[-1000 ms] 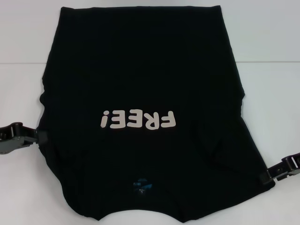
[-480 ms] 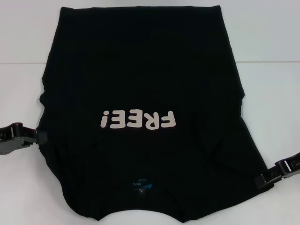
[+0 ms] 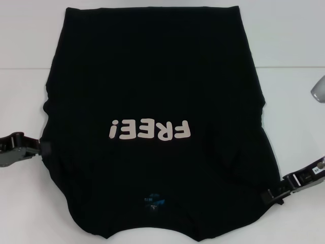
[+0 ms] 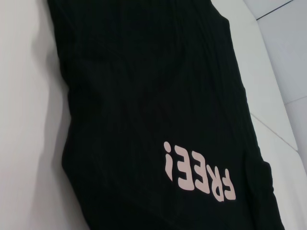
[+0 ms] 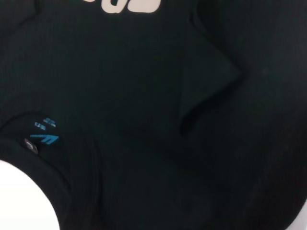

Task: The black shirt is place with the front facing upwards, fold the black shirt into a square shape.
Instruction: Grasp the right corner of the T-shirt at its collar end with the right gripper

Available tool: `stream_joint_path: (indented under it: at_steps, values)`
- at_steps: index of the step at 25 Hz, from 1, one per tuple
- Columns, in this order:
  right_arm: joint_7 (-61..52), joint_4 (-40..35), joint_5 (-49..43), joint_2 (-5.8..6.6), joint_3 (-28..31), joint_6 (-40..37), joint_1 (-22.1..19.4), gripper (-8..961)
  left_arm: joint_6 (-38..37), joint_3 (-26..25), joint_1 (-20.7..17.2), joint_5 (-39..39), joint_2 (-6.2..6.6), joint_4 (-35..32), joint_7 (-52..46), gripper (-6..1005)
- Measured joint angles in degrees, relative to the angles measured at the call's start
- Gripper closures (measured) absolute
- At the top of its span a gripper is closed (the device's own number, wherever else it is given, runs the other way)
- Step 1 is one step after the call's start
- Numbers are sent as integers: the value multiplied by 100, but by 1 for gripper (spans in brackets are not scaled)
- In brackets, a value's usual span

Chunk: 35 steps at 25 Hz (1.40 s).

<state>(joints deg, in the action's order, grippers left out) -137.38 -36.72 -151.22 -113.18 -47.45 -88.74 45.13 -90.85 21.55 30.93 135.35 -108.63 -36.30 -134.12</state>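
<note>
So the black shirt point(image 3: 152, 91) lies between the left gripper point(image 3: 43, 149) and right gripper point(image 3: 270, 195), sleeves seemingly folded in, each gripper touching its nearest edge, finger state unclear, square folds remaining.

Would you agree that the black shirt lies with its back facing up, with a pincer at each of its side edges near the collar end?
Not quite: the black shirt lies front up, as the head view shows the "FREE!" lettering. The left pincer and right pincer are indeed at its side edges.

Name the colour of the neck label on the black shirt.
Blue, on the black shirt's neck label; the right wrist view shows it best.
</note>
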Motion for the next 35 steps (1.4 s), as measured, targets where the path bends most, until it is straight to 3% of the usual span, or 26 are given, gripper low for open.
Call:
stream_joint_path:
  at_steps: [11,17,27,35]
  values:
    - [-67,-13,36,-49,17,21,40,300,20,-11,0,-1,0,0,1,1001]
    - [-78,4,46,-45,46,38,37,481,23,-11,0,-1,0,0,19,1001]
    - [-92,13,53,-48,147,40,18,904,-14,-18,0,0,4,0,53,1000]
    - [-96,-30,64,47,149,-311,-94,904,-454,43,-131,62,76,-40,121,1000]
